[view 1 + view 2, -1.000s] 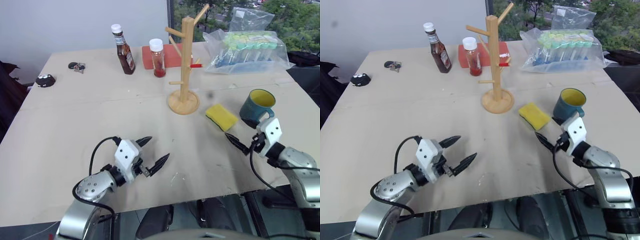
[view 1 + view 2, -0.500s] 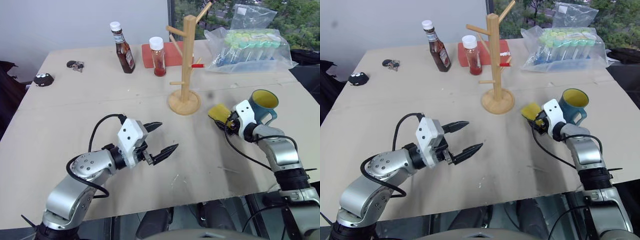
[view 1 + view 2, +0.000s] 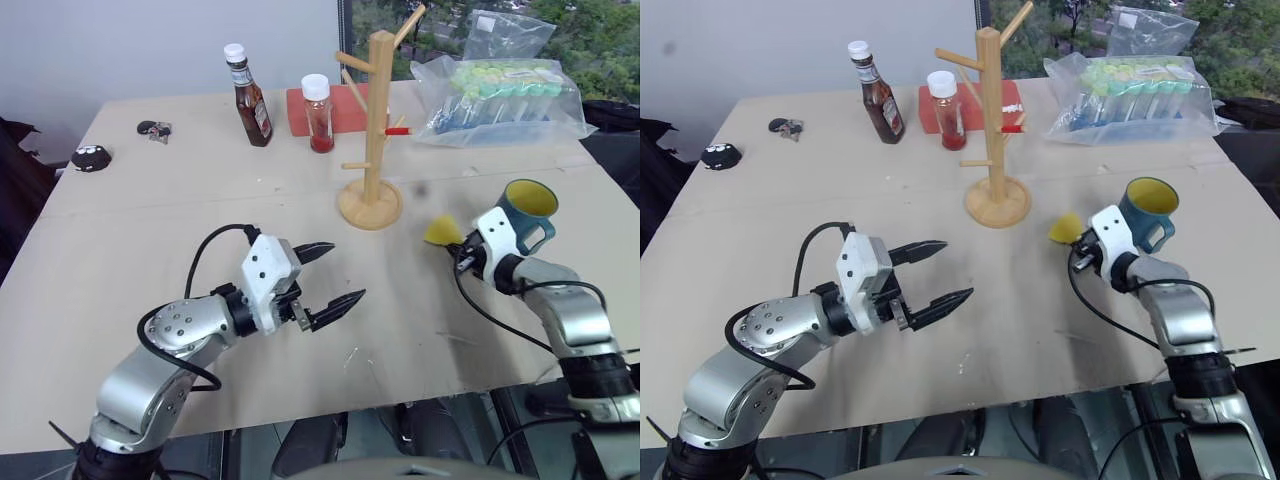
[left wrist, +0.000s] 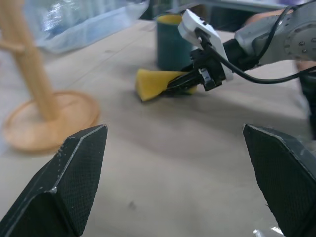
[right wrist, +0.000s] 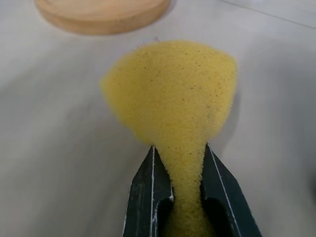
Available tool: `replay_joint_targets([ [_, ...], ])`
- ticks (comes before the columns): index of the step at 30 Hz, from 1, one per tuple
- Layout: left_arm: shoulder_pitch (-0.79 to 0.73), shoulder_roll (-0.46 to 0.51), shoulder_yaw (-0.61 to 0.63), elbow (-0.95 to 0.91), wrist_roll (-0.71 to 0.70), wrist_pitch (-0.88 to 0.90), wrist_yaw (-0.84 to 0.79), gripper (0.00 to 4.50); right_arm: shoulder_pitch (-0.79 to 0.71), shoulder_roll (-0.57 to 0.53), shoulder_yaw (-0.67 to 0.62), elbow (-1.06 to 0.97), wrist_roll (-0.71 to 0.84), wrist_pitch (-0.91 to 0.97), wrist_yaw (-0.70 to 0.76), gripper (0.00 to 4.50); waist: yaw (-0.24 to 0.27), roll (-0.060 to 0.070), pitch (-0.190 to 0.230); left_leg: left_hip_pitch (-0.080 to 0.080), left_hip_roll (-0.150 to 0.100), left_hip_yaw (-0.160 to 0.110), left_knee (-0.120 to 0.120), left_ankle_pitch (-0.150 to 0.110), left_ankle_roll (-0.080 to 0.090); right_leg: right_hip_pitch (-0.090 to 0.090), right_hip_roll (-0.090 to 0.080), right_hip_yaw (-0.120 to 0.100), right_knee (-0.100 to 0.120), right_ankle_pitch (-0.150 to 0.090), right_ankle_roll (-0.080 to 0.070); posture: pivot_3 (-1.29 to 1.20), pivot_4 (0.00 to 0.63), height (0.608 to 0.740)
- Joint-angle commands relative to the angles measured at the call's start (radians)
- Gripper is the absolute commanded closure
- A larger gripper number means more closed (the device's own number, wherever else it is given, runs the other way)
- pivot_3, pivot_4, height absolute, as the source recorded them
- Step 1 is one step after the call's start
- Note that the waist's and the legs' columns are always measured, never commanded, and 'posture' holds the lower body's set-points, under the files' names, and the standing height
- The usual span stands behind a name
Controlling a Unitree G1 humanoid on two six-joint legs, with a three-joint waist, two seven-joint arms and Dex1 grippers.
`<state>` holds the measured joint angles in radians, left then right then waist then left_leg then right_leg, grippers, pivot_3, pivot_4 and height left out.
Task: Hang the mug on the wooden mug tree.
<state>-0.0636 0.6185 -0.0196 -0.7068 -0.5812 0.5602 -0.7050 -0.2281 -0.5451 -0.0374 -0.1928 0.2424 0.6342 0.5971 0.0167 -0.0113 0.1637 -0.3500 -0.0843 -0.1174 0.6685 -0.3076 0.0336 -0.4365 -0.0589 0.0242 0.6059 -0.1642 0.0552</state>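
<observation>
The teal-blue mug (image 3: 527, 212) with its yellow inside stands upright on the table at the right, handle toward the near side. The wooden mug tree (image 3: 375, 110) stands at centre back on its round base, no mug on its pegs. My right gripper (image 3: 458, 252) sits just left of the mug, shut on a yellow sponge (image 5: 173, 98), which is pinched thin between its fingers (image 5: 148, 185). The mug is apart from that gripper. My left gripper (image 3: 330, 275) hovers open over the bare middle of the table, holding nothing and pointing toward the sponge (image 4: 155, 83) and mug (image 4: 173, 42).
At the back stand a brown sauce bottle (image 3: 247, 97) and a jar of red spice (image 3: 318, 115) in front of a red pad (image 3: 345, 105). A plastic bag of tubes (image 3: 500, 95) lies back right. Keys (image 3: 153, 129) and a small black object (image 3: 89, 158) lie far left.
My right gripper swung in onto the yellow sponge and closed on it, squeezing it and lifting its end. My left gripper rose a little and drifted right, still open.
</observation>
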Motion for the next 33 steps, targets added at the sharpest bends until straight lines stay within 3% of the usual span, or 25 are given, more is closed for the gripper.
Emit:
replay_joint_targets([
  [1,-0.070,0.004,-0.039,0.009,-0.052,0.003,-0.075,0.00,0.161,-0.093,-0.174,-0.247,0.122,0.117,0.058,4.47,0.002,0.000,0.000,-0.001,0.000,-0.002,0.000,0.000,0.000,0.000,-0.001,-0.002,-0.001,0.000,0.000,0.00,0.150,0.740],
  [4,-0.168,-0.003,-0.101,0.077,-0.053,0.001,-0.151,0.00,0.353,-0.166,-0.380,-0.287,0.134,0.134,0.086,4.47,0.002,0.000,0.000,-0.002,0.000,-0.002,0.000,0.000,0.000,-0.001,-0.001,-0.002,-0.001,0.000,0.000,0.00,0.150,0.740],
  [7,-0.221,-0.018,-0.132,0.123,-0.041,-0.014,-0.183,0.00,0.430,-0.203,-0.453,-0.271,0.136,0.125,0.098,4.47,-0.004,0.000,0.000,-0.001,-0.001,0.000,0.001,0.000,0.001,0.000,-0.001,-0.001,-0.001,0.000,0.001,0.00,0.150,0.740],
  [11,-0.288,-0.049,-0.181,0.176,-0.024,-0.019,-0.213,0.00,0.387,-0.218,-0.484,-0.132,0.087,0.078,0.036,4.47,-0.022,-0.002,0.001,0.006,0.002,0.005,0.001,-0.002,0.005,0.007,0.001,0.002,-0.001,-0.003,0.005,0.00,0.150,0.740],
  [14,-0.331,-0.078,-0.213,0.205,-0.016,-0.020,-0.227,0.00,0.289,-0.250,-0.434,0.058,0.004,0.034,-0.033,4.47,-0.026,-0.002,0.001,0.007,0.002,0.005,0.002,-0.002,0.005,0.007,0.001,0.002,0.001,-0.002,0.006,0.00,0.150,0.740],
  [15,-0.339,-0.084,-0.218,0.213,-0.012,-0.021,-0.231,0.00,0.267,-0.259,-0.417,0.098,-0.017,0.017,-0.042,3.97,-0.025,-0.002,0.001,0.007,0.002,0.006,0.003,-0.002,0.005,0.007,0.001,0.002,0.001,-0.001,0.006,0.00,0.150,0.740],
  [16,-0.344,-0.088,-0.220,0.220,-0.008,-0.022,-0.234,0.00,0.253,-0.263,-0.406,0.119,-0.023,0.007,-0.039,3.82,-0.025,-0.002,0.001,0.006,0.002,0.006,0.003,0.000,0.001,0.007,0.001,0.002,0.001,-0.001,0.006,0.00,0.150,0.740],
  [18,-0.353,-0.096,-0.221,0.234,0.001,-0.025,-0.238,0.00,0.234,-0.268,-0.398,0.135,-0.016,0.008,-0.026,3.03,-0.025,-0.002,0.001,0.006,0.002,0.005,0.002,0.000,0.001,0.006,0.001,0.002,0.000,0.001,0.002,0.00,0.150,0.740],
  [24,-0.356,-0.121,-0.210,0.237,0.000,-0.024,-0.230,0.00,0.251,-0.282,-0.464,0.069,-0.028,-0.019,-0.052,0.05,-0.015,-0.002,0.001,0.003,0.001,0.005,0.001,0.000,0.002,0.003,-0.001,0.002,-0.002,0.001,0.002,0.00,0.150,0.740],
  [27,-0.346,-0.120,-0.200,0.223,-0.005,-0.011,-0.218,0.00,0.309,-0.288,-0.526,-0.068,-0.011,-0.011,-0.036,0.05,-0.003,-0.001,0.001,0.003,0.000,0.005,0.001,-0.001,0.002,0.003,-0.002,0.002,-0.002,0.001,0.002,0.00,0.150,0.740],
  [33,-0.341,-0.113,-0.177,0.222,-0.003,-0.002,-0.197,0.00,0.340,-0.252,-0.576,-0.421,0.163,0.293,-0.042,0.05,-0.002,-0.001,0.001,0.003,0.001,0.004,0.002,-0.001,0.002,0.004,-0.002,0.001,-0.001,0.000,0.004,0.00,0.150,0.740],
])
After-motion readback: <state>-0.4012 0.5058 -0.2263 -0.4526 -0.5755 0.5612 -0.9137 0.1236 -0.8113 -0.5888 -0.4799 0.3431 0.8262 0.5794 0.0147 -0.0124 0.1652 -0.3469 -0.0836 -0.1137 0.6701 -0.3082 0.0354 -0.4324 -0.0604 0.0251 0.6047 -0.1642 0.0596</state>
